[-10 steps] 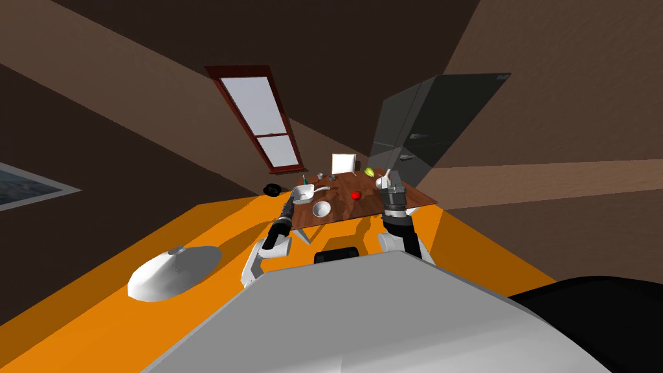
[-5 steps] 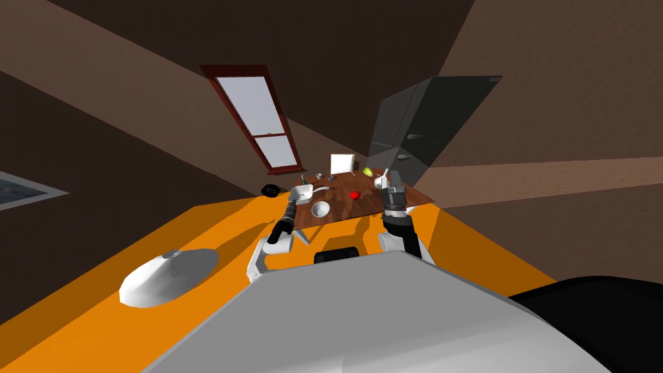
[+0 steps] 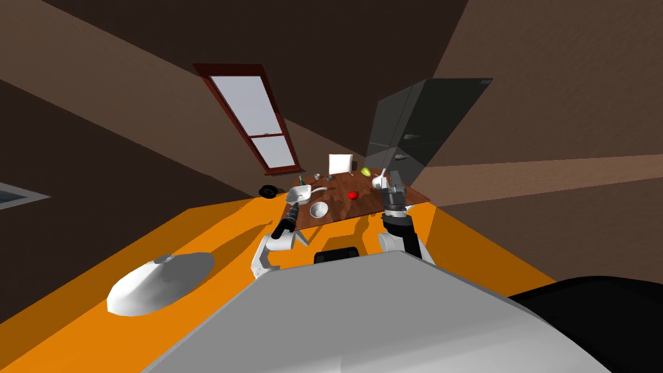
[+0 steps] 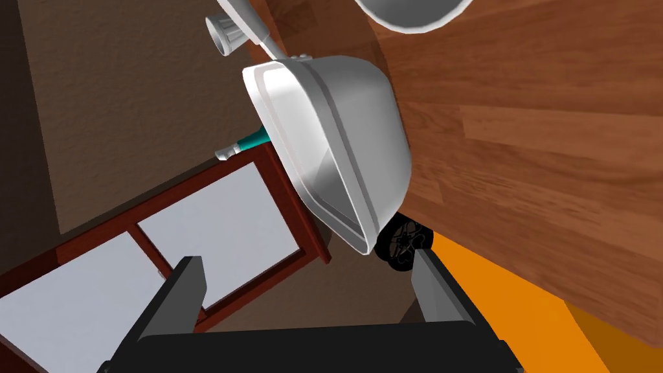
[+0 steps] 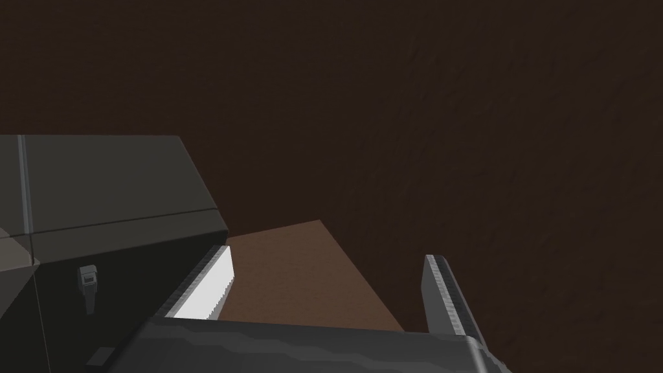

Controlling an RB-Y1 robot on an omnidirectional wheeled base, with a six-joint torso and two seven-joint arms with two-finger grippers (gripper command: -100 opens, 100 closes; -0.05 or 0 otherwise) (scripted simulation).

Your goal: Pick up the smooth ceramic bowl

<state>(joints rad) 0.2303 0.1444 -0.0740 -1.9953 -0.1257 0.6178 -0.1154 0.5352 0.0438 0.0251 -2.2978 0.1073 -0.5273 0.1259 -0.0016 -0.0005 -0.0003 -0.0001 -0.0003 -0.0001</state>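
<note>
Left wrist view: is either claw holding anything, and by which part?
Nothing is held. Left claw is open, the white dish ahead untouched; right claw open and empty.

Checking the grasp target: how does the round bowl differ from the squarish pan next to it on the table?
The round bowl has a circular rim and no handle; the squarish pan has rounded corners and a long handle. The pan sits by the table edge straight ahead of the open left gripper; the bowl lies off to one side. Both are white, upright, on the wood.
</note>
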